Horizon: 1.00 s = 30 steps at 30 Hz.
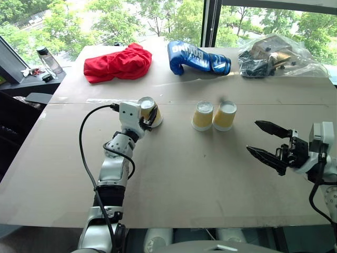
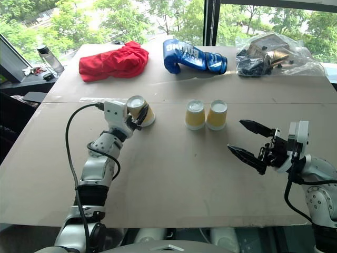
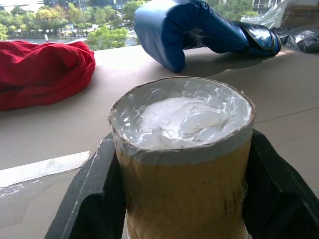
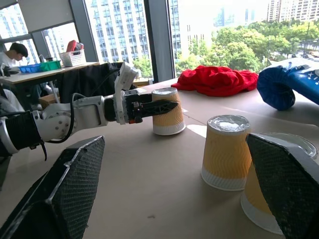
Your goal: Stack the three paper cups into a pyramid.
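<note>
We see the left gripper [image 1: 149, 117] pinching one paper cup [image 1: 148, 110] left of the cup pair [image 1: 214, 116] (right gripper [image 1: 267, 144] spread wide).

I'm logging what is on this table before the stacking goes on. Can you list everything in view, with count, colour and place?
paper cups: three, tan-yellow with white rims, all upside down; two side by side mid-table, one apart to their left between the left gripper's fingers
red cloth: one, crumpled, far left of the table
boxing glove: one, blue, far middle
plastic bag: one, clear, holding dark and brown items, far right
bottle: one, clear with dark cap, on the ledge left of the table
table: one, covered in brown cardboard
left gripper: black fingers closed on the lone cup
right gripper: black fingers spread, holding nothing, right of the cup pair
</note>
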Motion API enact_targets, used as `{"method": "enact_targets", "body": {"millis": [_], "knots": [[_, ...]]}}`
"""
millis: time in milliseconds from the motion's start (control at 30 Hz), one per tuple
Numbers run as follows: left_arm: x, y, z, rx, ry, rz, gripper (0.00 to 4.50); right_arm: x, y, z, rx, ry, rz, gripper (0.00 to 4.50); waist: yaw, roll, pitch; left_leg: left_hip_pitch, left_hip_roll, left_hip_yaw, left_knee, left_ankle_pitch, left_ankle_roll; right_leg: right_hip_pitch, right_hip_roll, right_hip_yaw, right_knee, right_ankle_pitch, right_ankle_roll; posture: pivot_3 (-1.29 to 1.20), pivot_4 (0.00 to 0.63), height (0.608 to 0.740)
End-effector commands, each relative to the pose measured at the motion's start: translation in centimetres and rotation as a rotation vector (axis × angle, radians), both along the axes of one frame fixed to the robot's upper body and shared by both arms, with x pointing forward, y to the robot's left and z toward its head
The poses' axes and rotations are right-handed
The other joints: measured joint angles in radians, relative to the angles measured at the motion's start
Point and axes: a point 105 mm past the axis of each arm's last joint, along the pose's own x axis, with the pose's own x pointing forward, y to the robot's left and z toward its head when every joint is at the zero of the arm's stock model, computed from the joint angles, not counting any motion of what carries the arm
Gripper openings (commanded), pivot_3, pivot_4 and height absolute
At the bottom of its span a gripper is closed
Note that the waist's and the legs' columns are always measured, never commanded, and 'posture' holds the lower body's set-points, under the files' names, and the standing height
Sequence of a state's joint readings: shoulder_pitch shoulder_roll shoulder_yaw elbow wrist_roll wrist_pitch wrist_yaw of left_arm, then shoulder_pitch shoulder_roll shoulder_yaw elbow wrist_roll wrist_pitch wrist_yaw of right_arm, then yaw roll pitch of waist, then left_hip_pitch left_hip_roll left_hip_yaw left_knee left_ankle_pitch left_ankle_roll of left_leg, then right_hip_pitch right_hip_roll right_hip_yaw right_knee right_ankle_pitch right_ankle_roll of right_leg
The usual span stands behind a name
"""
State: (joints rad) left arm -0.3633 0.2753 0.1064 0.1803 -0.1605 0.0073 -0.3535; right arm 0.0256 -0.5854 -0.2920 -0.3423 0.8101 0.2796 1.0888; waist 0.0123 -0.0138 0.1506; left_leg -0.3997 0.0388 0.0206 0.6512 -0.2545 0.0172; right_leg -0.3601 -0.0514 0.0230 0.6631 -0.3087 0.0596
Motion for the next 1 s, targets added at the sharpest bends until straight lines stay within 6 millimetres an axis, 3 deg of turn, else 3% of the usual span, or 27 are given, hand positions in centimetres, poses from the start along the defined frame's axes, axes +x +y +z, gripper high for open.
{"method": "enact_targets", "body": {"millis": [33, 233, 533, 767, 900, 1000], "knots": [[-0.2, -0.5, 1.8, 0.006, -0.072, -0.025, 2.19, -0.9, 0.4, 1.5, 0.015, -0.056, 0.043, 4.50, 0.000, 0.000, 0.000, 0.000, 0.000, 0.000, 0.000, 0.000, 0.000, 0.000, 0.000, 0.000, 0.000, 0.000, 0.000, 0.00, 0.150, 0.740], [-0.2, -0.6, 2.6, -0.001, -0.093, -0.031, 2.19, -1.2, 0.9, 1.5, 0.009, -0.050, 0.073, 4.50, 0.000, 0.000, 0.000, 0.000, 0.000, 0.000, 0.000, 0.000, 0.000, 0.000, 0.000, 0.000, 0.000, 0.000, 0.000, 0.00, 0.150, 0.740], [1.2, -3.3, 7.2, 0.053, -0.138, -0.173, 2.19, -0.4, 0.4, 2.0, 0.023, -0.083, 0.014, 4.50, 0.002, 0.000, 0.000, -0.001, -0.001, 0.000, 0.001, 0.000, 0.000, 0.000, 0.000, -0.001, 0.000, 0.000, 0.000, 0.00, 0.150, 0.740], [1.9, -10.6, 11.3, 0.063, -0.098, -0.543, 2.19, 1.5, -2.0, 1.2, 0.033, -0.084, -0.258, 4.50, 0.003, -0.001, 0.000, -0.002, -0.002, -0.001, 0.001, 0.002, -0.004, 0.000, 0.001, -0.002, 0.000, 0.000, 0.000, 0.00, 0.150, 0.740], [1.5, -14.7, 12.8, 0.058, -0.078, -0.746, 2.19, 1.6, -2.3, 1.0, 0.029, -0.081, -0.318, 4.50, 0.000, -0.001, 0.000, -0.002, -0.002, 0.000, 0.001, 0.003, -0.004, -0.001, 0.002, -0.001, 0.000, 0.000, 0.000, 0.00, 0.150, 0.740], [1.5, -16.6, 13.0, 0.074, -0.063, -0.824, 2.19, 1.7, -2.4, 0.8, 0.015, -0.072, -0.356, 4.50, -0.003, -0.001, 0.000, -0.002, -0.001, 0.000, 0.001, 0.003, -0.004, -0.002, 0.003, -0.001, 0.000, 0.000, 0.000, 0.00, 0.150, 0.740]]}}
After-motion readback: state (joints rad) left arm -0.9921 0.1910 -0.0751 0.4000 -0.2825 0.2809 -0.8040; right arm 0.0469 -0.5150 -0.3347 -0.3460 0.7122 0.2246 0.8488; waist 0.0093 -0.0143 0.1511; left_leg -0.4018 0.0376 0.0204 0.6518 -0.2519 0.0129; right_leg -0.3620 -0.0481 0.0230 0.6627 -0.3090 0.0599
